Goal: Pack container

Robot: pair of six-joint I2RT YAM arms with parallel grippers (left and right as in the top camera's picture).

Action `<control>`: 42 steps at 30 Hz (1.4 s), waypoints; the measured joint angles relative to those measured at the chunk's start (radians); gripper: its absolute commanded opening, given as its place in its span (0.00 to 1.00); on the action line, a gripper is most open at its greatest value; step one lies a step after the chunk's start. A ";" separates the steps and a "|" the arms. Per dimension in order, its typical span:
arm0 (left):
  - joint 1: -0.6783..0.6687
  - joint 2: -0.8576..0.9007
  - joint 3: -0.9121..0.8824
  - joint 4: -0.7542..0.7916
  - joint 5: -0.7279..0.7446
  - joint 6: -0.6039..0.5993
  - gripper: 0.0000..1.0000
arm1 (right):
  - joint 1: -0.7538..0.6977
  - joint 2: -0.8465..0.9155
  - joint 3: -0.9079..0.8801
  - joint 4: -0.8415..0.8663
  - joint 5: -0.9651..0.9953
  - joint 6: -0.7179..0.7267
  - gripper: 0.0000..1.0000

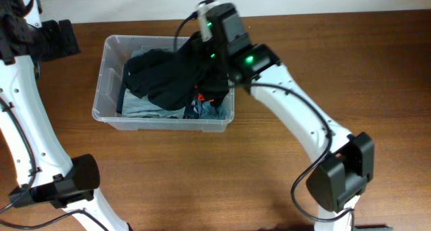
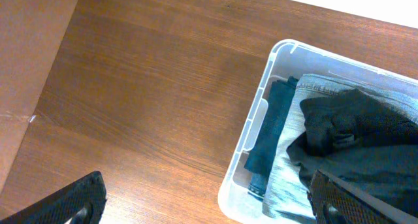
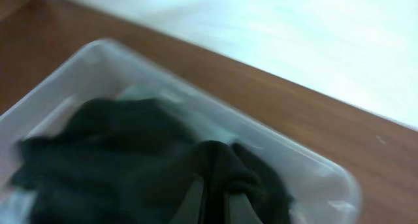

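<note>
The clear plastic container [image 1: 106, 89] stands on the wooden table at the upper left and holds folded jeans [image 1: 138, 106] and other folded clothes. A black garment [image 1: 168, 79] is draped over them. My right gripper [image 1: 214, 52] is over the container's right end, shut on a fold of the black garment [image 3: 219, 168]. The right wrist view is blurred. My left gripper [image 2: 209, 208] is open and empty, above bare table left of the container [image 2: 245, 136]. The left wrist view shows the jeans [image 2: 287, 165] and the black garment [image 2: 366, 139].
A red and blue item [image 1: 202, 100] shows under the black garment at the container's right end. The right arm's base [image 1: 340, 174] stands at the lower right, the left arm's base [image 1: 67, 184] at the lower left.
</note>
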 measured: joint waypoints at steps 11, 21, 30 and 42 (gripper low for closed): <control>0.000 0.000 0.000 0.000 0.000 0.000 1.00 | 0.160 0.289 0.003 -0.009 -0.052 -0.140 0.72; 0.000 0.000 0.000 0.000 0.000 0.000 1.00 | 0.130 0.211 0.161 -0.311 -0.002 -0.155 0.98; 0.000 0.000 0.000 0.000 0.000 0.000 1.00 | 0.019 -0.146 0.301 -0.481 0.004 -0.154 0.99; 0.000 0.000 0.000 0.000 0.000 0.000 1.00 | -0.304 -0.204 0.301 -0.686 -0.022 -0.155 0.98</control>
